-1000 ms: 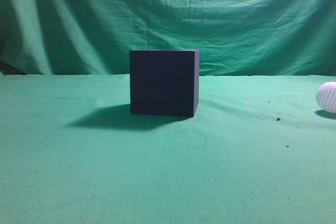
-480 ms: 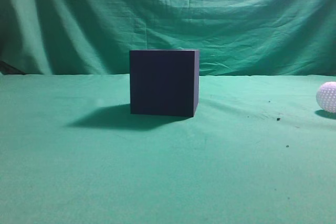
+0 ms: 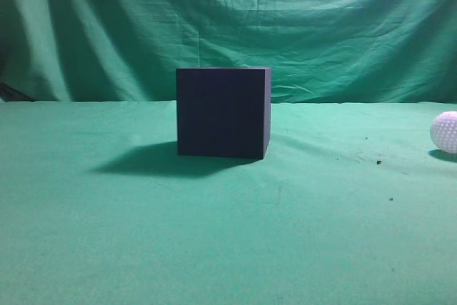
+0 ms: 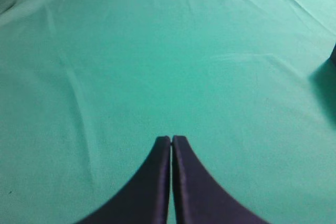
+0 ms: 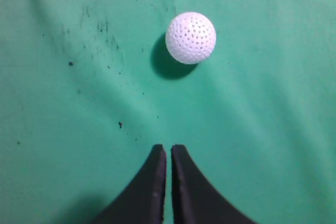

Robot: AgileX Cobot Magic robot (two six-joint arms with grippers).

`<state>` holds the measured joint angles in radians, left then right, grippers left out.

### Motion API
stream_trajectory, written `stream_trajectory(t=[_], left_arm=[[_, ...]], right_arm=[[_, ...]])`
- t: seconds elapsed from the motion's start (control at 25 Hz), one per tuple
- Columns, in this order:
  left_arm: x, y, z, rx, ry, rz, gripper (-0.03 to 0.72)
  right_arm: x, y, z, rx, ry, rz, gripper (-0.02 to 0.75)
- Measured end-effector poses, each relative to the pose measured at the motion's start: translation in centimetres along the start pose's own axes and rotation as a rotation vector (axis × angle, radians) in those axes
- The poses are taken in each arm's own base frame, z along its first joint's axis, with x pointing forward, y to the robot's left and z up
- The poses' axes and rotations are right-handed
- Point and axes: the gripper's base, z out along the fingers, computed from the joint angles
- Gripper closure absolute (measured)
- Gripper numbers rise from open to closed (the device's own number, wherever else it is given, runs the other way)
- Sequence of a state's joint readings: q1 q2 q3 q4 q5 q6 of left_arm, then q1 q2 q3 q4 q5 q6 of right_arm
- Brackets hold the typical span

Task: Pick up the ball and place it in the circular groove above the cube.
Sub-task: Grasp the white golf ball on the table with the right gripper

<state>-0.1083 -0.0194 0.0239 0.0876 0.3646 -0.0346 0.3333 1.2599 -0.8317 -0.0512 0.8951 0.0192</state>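
Fingers of our right gripper (image 5: 168, 148) are pressed together with nothing between them, hanging above the green tabletop (image 5: 273, 129). Ahead of the tips, apart from them, we see the white dimpled ball (image 5: 190, 38) resting on the cloth beside a scatter of dark specks (image 5: 100, 30). Our left gripper (image 4: 171, 140) is likewise closed and empty over bare cloth. From the exterior view, the dark cube (image 3: 223, 112) stands mid-tabletop, casting a shadow to its left, with the ball well apart at the far right edge
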Motion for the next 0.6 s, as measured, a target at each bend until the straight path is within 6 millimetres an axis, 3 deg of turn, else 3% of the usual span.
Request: stream_trajectory(t=[0.12,0.36,0.52,0.6], left_arm=[[0.0,0.0,0.0,0.0,0.0,0.0,0.688],[0.0,0.0,0.0,0.0,0.0,0.0,0.688],[0.0,0.0,0.0,0.0,0.0,0.0,0.688],[0.0,0.0,0.0,0.0,0.0,0.0,0.688]], right_arm=[[-1.7,0.2,1.9,-0.004,0.05,0.0,0.738],[-4.5,-0.2,5.5,0.006,0.158,0.087,0.454],[-5.9,-1.0,7.0,0.015,0.173,0.142,0.234],[-6.4,-1.2,7.6,0.015,0.17,0.161,0.169]])
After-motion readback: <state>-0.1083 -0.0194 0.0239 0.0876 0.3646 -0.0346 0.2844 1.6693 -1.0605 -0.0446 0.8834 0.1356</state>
